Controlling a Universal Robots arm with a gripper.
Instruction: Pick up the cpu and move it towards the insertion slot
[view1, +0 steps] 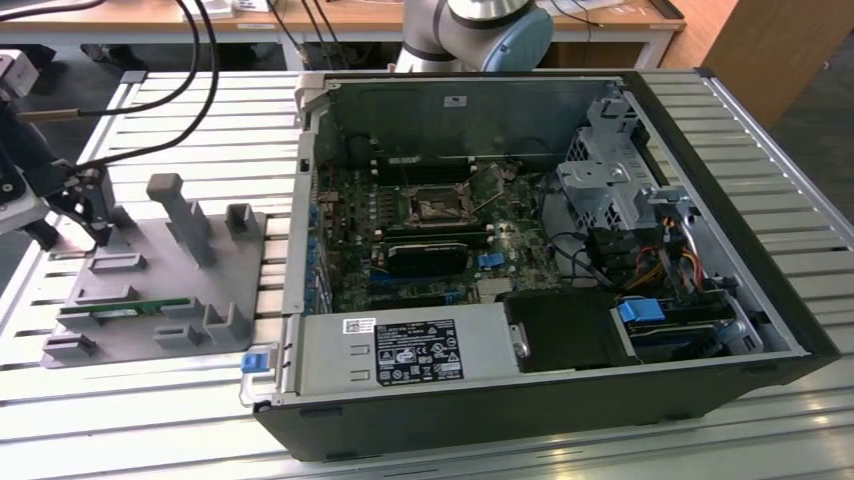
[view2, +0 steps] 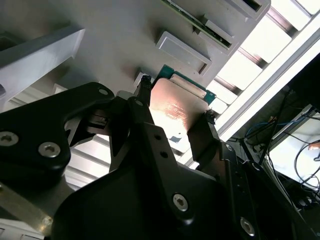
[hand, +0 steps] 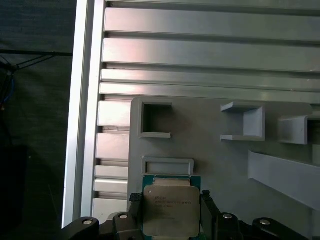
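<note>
Cpu (hand: 171, 210) sat pinched by two opposite edges between the fingers of the gripper (hand: 170, 200), over the grey holder (view1: 134, 285) at the exterior view's left; the insertion slot (view1: 438, 207) lay well apart toward that view's right, inside the open case (view1: 534, 405).

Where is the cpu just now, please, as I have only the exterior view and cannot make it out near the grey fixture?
Observer: In both wrist views the cpu sits inside the gripper, over the grey fixture.
Operator: Thank you. Are the fingers touching it?
Observer: Yes. In the second wrist view the fingers lie against two opposite edges.
Operator: Which face is showing?
Observer: In the first wrist view its silver metal top faces the camera, with a thin green rim around it.
</note>
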